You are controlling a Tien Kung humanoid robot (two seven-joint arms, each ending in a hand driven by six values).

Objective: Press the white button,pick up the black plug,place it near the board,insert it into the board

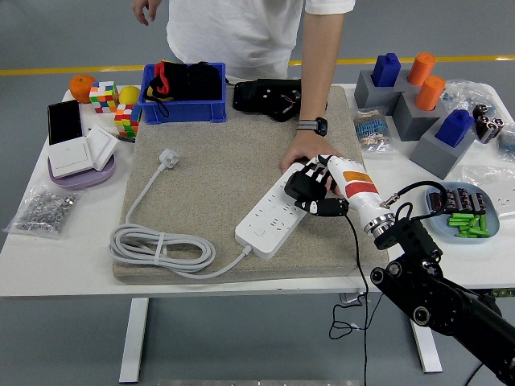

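While a person's hand [304, 153] rests on the far end of the white power board [278, 212], steadying it on the beige mat [217, 161], the robot's right hand [315, 193] holds the black plug [299, 187], its fingers curled around it. In the head view the plug sits over the board's far sockets, touching or just above them; whether the pins are seated cannot be told. Its black cord [360, 265] hangs over the near edge of the bench [48, 257]. The board's white cable [157, 245] lies coiled on the mat to the left, with its white plug [167, 156] lying beyond the coil.
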